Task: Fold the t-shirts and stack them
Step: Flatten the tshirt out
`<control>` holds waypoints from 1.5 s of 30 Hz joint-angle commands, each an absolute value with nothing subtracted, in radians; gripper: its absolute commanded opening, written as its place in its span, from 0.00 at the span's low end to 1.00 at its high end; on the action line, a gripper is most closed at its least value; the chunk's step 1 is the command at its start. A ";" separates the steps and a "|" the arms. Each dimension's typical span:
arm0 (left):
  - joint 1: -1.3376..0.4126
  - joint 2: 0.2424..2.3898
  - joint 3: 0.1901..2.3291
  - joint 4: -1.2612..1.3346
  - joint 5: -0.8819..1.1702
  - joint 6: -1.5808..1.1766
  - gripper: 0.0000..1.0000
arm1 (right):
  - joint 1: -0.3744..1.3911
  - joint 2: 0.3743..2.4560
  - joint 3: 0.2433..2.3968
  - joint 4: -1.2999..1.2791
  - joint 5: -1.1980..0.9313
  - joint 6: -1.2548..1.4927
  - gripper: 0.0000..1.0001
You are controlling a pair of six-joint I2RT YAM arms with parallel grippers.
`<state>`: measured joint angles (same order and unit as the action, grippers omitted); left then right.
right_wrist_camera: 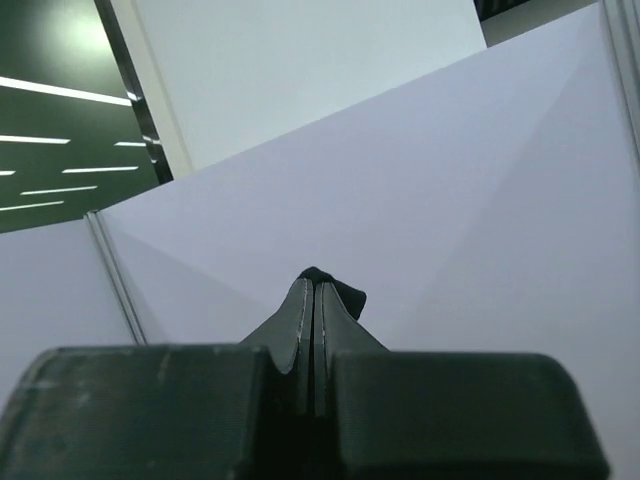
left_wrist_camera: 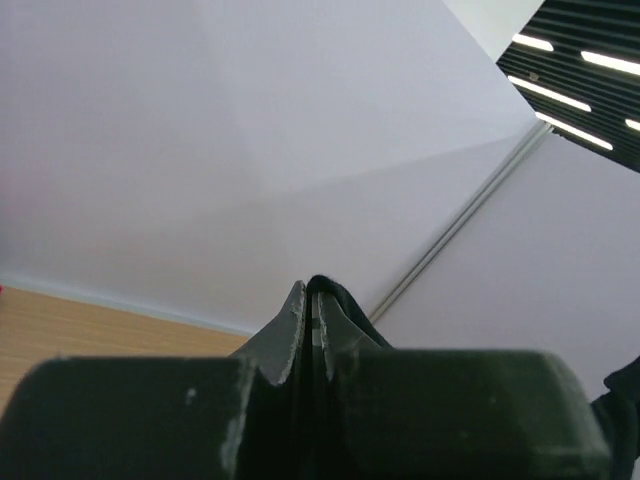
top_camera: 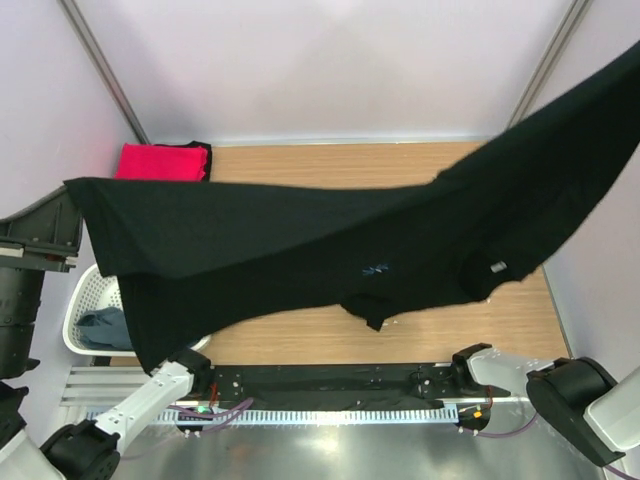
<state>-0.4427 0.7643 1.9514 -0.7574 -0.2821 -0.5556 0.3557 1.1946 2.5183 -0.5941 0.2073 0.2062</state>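
The large black cloth t-shirt (top_camera: 300, 240) hangs in the air, stretched between the two end effectors and sagging below them over the wooden worktop (top_camera: 400, 335). The left end effector (left_wrist_camera: 310, 300) is clamped on a pinch of the black cloth. The right end effector (right_wrist_camera: 313, 290) is clamped on another pinch and held higher, so the shirt slopes down towards the left one.

To do this step well, I judge the two should come level and draw apart enough to take out the sag. They should then lower the shirt so its free hem lands first and flat, short of the bright red t-shirt (top_camera: 160, 160) lying beyond the left end effector.

The wrist views show pinched cloth and bare walls, which confirms each grip. Only the top view shows the drape, the small light-blue mark (top_camera: 375, 268), and the slate grey-blue t-shirt (top_camera: 103, 327) in the white lattice plastic basket (top_camera: 82, 290) below the left end effector. Only the left grip can be made out there.
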 commanded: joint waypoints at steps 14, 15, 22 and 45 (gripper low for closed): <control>-0.439 0.906 1.115 -0.661 -0.423 -0.900 0.00 | 0.336 1.219 1.455 -0.330 0.468 0.184 0.01; -0.439 0.955 1.077 -0.632 -0.419 -0.919 0.00 | 0.334 1.241 1.409 -0.304 0.474 0.190 0.01; -0.373 1.331 0.957 -0.401 -0.329 -0.920 0.00 | 0.252 1.523 1.201 -0.123 0.453 0.236 0.01; -0.164 1.490 1.046 -0.529 -0.155 -0.759 0.98 | 0.110 1.924 1.425 -0.107 0.316 0.207 0.01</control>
<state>-0.1955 1.5265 1.0866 -0.4973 -0.1818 -0.7475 0.1154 1.9366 1.3781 -0.1440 0.3305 0.2123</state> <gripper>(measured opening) 0.988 0.027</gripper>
